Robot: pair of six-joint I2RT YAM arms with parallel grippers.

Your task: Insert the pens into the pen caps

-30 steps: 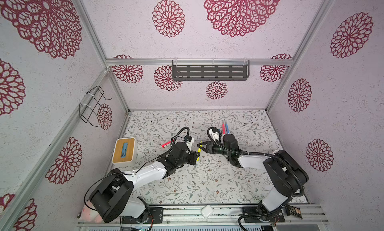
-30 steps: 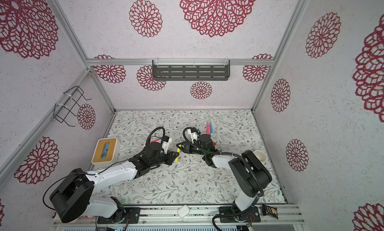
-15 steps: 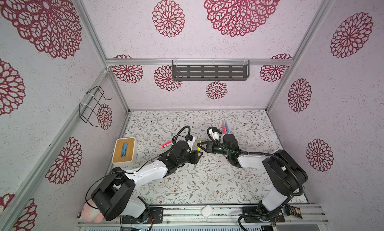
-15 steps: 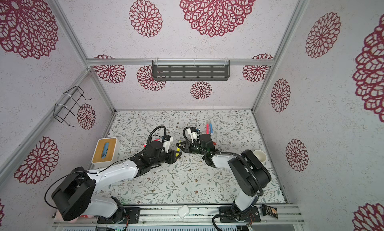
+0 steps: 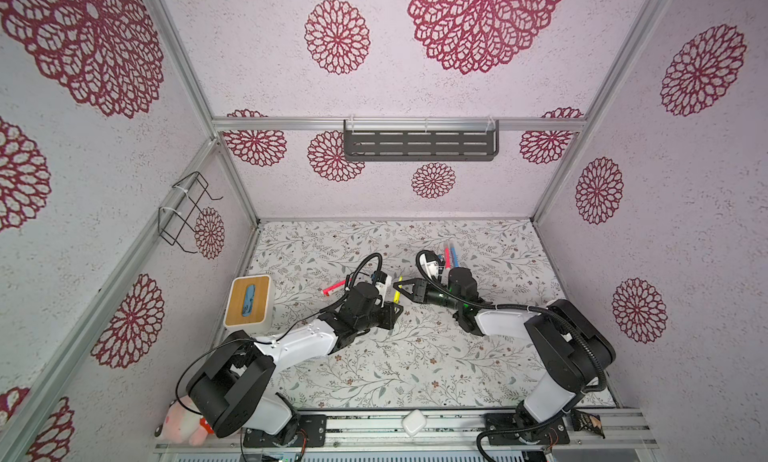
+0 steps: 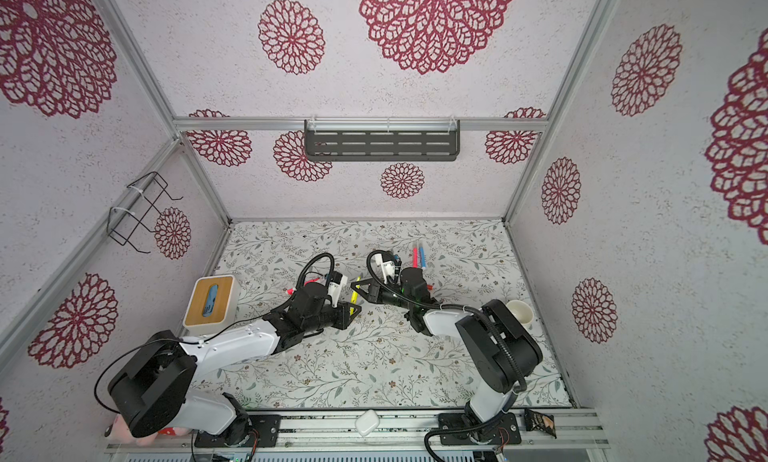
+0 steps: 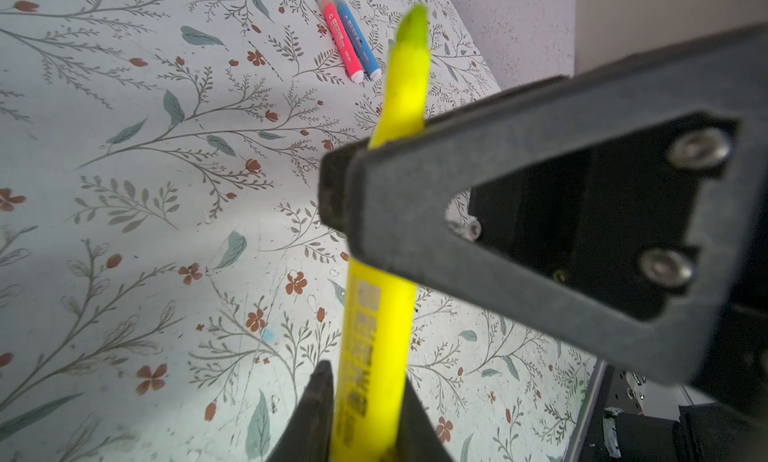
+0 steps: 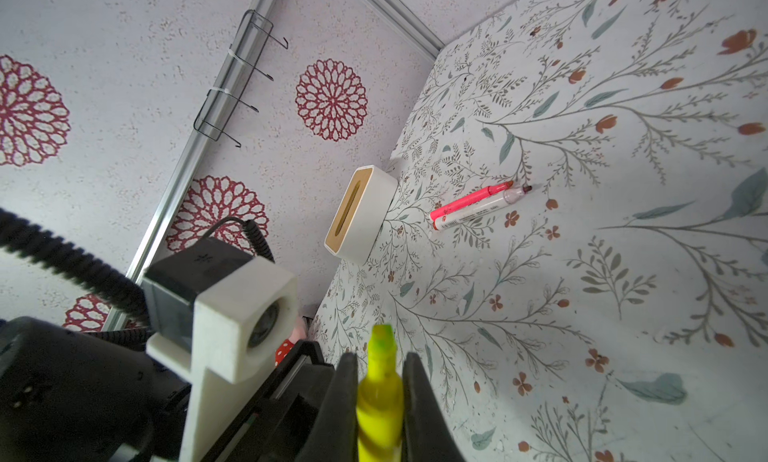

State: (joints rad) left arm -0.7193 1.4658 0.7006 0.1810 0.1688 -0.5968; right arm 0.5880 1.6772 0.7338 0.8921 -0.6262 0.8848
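1. Left tool [image 7: 368,377] pinches the lower barrel of the slim yellow plastic highlighter pen [image 7: 382,314]. The right tool [image 8: 380,358] clamps narrowly on the same pen near its bare, green-tinged tip, and the pen is held off the floral-patterned worktop [image 5: 415,356].
2. With both tools gripping one pen, any uneven pull could twist it loose or drop it. The uncovered tip could also smear a finger.
3. No loose cap shows, so alignment cannot be judged.
4. The print on the yellow barrel is too blurred to read. Marks on the pink plastic marker pen [image 7: 338,36] and the blue plastic marker pen [image 7: 357,44], lying side by side, are too small to read.
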